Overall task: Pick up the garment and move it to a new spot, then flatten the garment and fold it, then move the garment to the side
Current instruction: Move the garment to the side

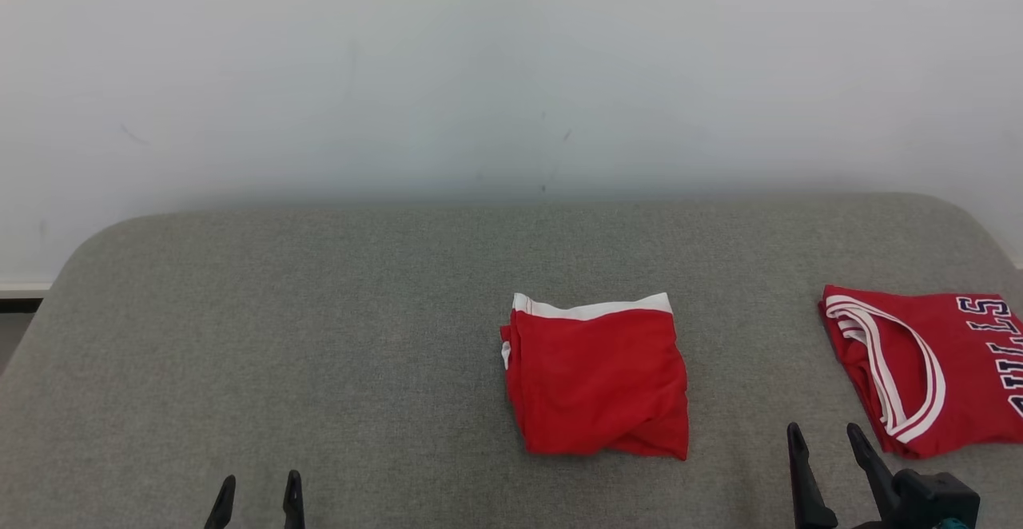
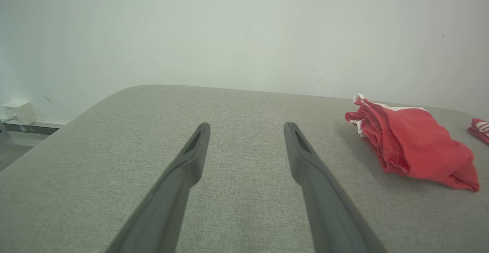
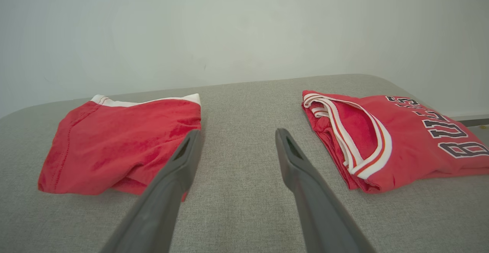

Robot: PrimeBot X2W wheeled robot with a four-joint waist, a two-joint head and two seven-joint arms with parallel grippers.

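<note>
Flanking the right pincer (spread, like the left pincer), a folded garment and jersey lie apart.

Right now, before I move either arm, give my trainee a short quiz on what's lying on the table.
1. True or false: the left gripper is shut on the red shorts.
2. Which lies farther to the robot's right? A) the red shorts B) the lettered jersey C) neither, they are stacked
3. Fill in: the waistband of the shorts is ____.

Key:
1. False. The left gripper is open and well apart from the shorts.
2. B
3. white
</note>
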